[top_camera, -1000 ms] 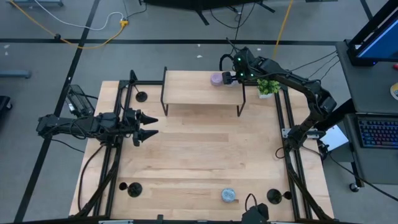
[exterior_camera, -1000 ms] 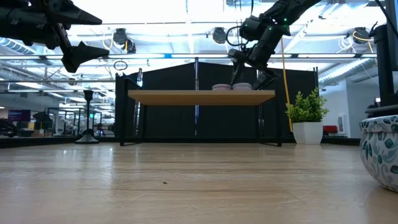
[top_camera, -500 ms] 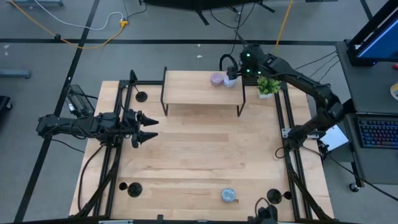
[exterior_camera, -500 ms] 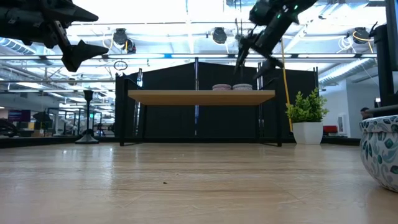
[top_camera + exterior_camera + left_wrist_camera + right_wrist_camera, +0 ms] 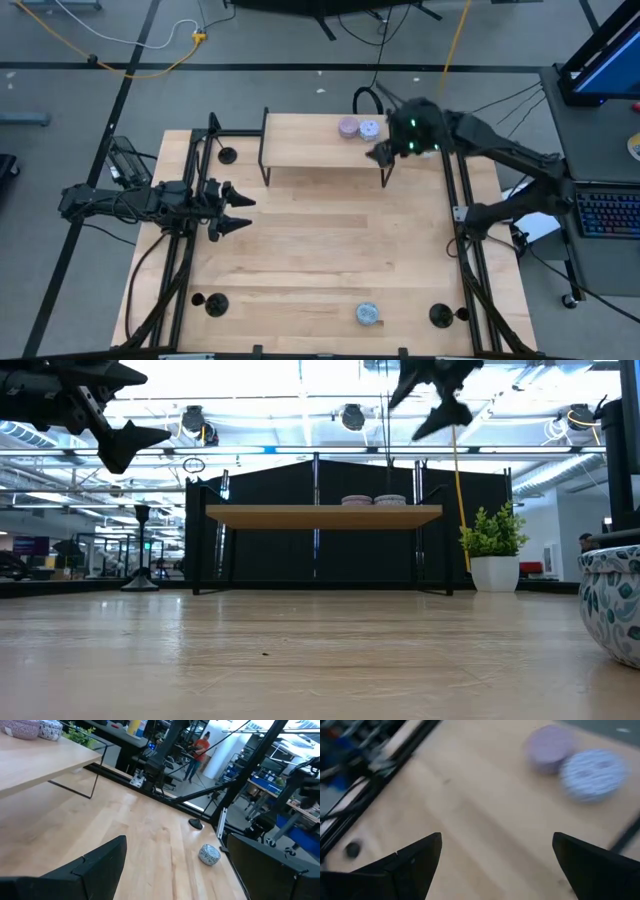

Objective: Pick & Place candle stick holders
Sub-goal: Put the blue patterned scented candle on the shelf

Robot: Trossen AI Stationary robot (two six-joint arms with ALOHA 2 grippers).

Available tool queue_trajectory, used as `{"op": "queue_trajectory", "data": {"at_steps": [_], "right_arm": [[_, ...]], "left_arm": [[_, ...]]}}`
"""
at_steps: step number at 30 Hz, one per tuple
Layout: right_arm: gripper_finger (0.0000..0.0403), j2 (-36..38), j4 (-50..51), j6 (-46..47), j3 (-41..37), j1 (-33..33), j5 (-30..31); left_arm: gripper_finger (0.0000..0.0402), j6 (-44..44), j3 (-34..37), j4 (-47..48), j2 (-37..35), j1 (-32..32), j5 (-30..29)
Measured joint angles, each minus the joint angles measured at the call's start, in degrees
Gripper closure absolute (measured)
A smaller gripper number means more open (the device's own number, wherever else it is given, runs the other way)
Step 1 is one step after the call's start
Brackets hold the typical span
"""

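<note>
Lifted off the shelf [image 5: 320, 150], the right pincer [image 5: 378, 155] is now seen above its near-right corner, fingers spread wide, nothing gripped. Two holders are side by side on the shelf and one is near the worktop's front edge. Left pincer [image 5: 232, 211] is held wide open, empty, at the left edge. Holder stems are hard to make out.
</note>
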State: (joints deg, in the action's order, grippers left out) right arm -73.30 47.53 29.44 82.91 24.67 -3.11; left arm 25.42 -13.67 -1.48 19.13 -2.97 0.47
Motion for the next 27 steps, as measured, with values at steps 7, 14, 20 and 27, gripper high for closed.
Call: {"op": "queue_trajectory", "data": {"at_steps": [7,14,20,27], "right_arm": [[0.0028,5.74,-6.21,3.25,-8.45,-14.24,-0.16],[0.0028,12.98,-8.56,17.9,-22.61,-27.68,-6.43],[0.0028,19.1,-27.37,32.56,-39.87,-36.19,-9.13],[0.0028,19.89,-69.46,46.38,-59.84,-40.77,-8.59]], "left_arm": [[0.005,0.21,0.0,0.01,0.0,-0.04,0.02],[0.005,0.36,0.0,0.01,-0.02,-0.04,-0.01],[0.005,0.35,0.0,-0.02,-0.02,-0.04,-0.47],[0.005,1.46,0.0,-0.15,-0.02,-0.04,-0.52]]}}
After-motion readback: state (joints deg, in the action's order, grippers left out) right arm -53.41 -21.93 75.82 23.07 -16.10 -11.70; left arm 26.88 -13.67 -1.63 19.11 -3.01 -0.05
